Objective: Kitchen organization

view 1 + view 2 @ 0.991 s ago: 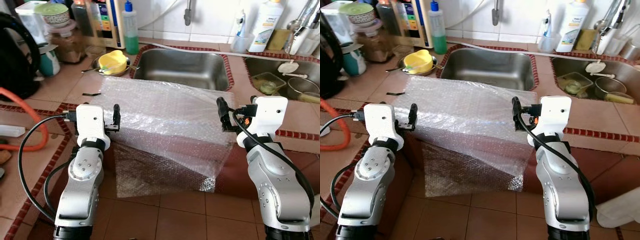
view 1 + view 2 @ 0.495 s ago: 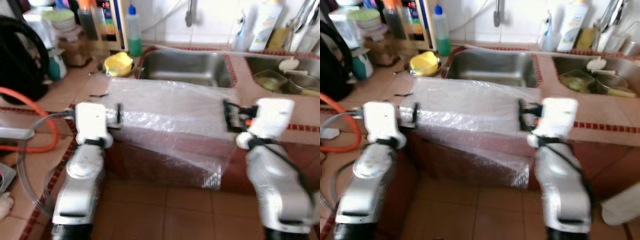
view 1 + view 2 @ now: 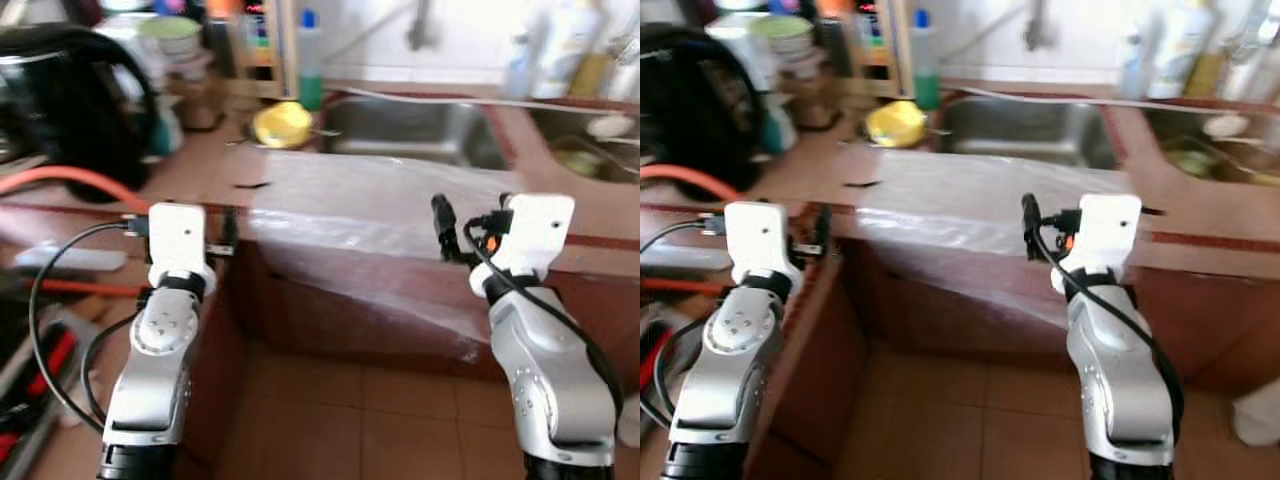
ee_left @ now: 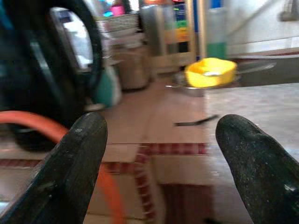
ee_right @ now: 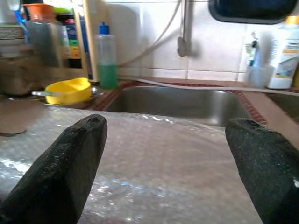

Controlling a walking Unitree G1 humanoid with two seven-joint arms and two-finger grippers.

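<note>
Presently a bubble wrap sheet (image 3: pixel 370 200) lies across the counter (image 3: pixel 200 165) before the sink (image 3: pixel 420 118), one edge draping over the front. Left gripper (image 4: pixel 161 154) and right gripper (image 5: pixel 163 163) hover spread wide, empty.

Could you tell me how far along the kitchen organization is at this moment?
Little looks done: the bubble wrap lies draped over the counter edge before the sink. Nothing is in hand; the left gripper and right gripper hover open. Clearing the wrap remains.
</note>
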